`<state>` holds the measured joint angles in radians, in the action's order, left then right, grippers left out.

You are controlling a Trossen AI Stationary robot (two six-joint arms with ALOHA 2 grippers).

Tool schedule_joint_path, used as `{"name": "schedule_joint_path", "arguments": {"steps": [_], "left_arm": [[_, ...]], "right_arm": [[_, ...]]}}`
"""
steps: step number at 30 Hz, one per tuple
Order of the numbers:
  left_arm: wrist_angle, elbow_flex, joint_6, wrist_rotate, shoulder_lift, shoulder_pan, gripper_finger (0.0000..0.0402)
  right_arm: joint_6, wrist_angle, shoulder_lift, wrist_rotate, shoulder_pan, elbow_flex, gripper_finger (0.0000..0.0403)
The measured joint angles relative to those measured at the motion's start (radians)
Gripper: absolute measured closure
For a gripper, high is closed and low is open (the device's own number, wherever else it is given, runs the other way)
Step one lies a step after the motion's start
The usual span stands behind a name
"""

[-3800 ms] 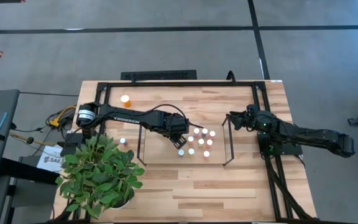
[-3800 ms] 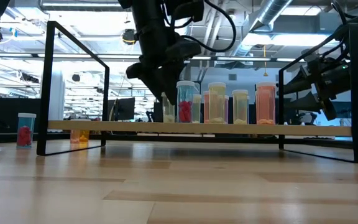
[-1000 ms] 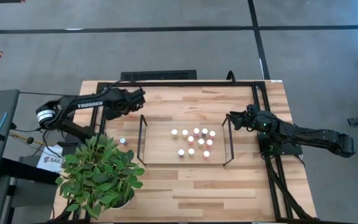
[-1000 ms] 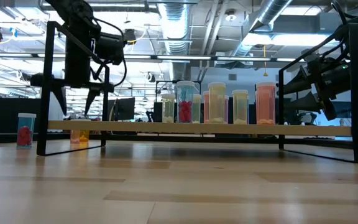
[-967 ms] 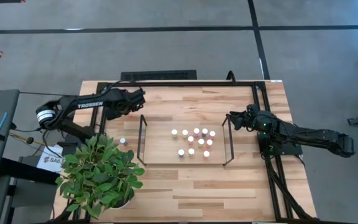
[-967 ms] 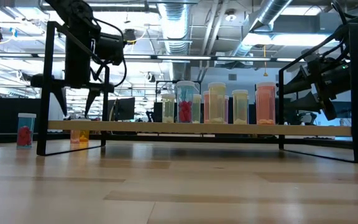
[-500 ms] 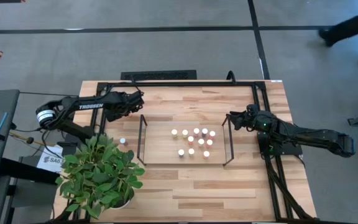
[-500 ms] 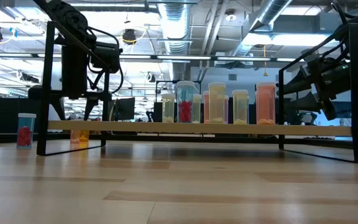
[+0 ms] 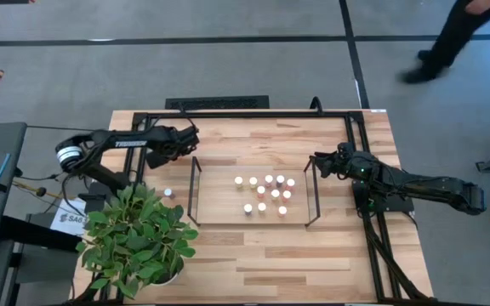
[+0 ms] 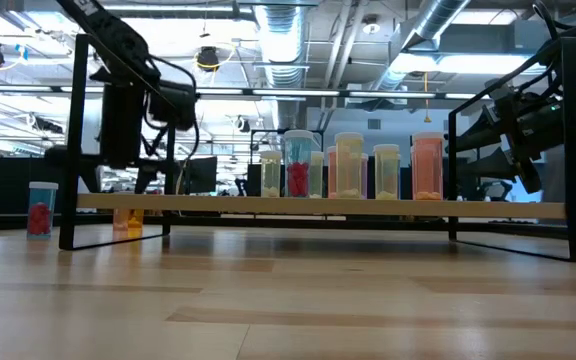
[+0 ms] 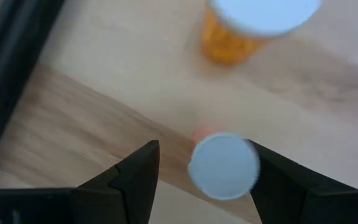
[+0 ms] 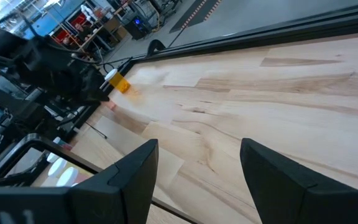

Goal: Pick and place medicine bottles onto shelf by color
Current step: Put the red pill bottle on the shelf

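My left gripper (image 9: 185,141) is open, low over the table's far left part. In its wrist view its fingers (image 11: 202,150) stand on either side of a small white-capped bottle (image 11: 224,167) with a reddish body, which stands on the table. A larger orange bottle (image 11: 247,28) stands just beyond it. Several bottles (image 9: 266,194) stand on the light-wood shelf (image 9: 228,209), also seen in the low view (image 10: 348,165). A small red bottle (image 10: 38,208) stands alone near the plant (image 9: 168,193). My right gripper (image 9: 317,160) waits open at the shelf's right end.
A potted plant (image 9: 139,238) fills the table's near left corner. The shelf's black wire ends (image 9: 196,189) rise right of my left gripper. A black frame (image 9: 253,113) runs round the table. A person (image 9: 449,38) walks on the floor beyond the far right.
My left gripper has gone down toward the table at the far left, still open, until its fingertips stand around the small bottle. The bottles have not moved.
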<state>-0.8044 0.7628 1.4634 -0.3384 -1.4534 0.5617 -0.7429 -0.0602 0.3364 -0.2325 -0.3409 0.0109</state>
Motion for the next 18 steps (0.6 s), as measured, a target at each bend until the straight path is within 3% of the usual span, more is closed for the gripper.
{"name": "schedule_joint_path", "arguments": {"steps": [7, 18], "left_arm": [[0.072, 0.0, -0.044, 0.069, -0.094, 0.0, 0.0191], [0.087, 0.001, -0.053, 0.038, -0.097, 0.0, 0.0191]], "right_arm": [[0.0, 0.0, 0.0, 0.0, 0.0, 0.0, 0.0154], [0.0, 0.0, 0.0, 0.0, 0.0, 0.0, 0.0154]]}}
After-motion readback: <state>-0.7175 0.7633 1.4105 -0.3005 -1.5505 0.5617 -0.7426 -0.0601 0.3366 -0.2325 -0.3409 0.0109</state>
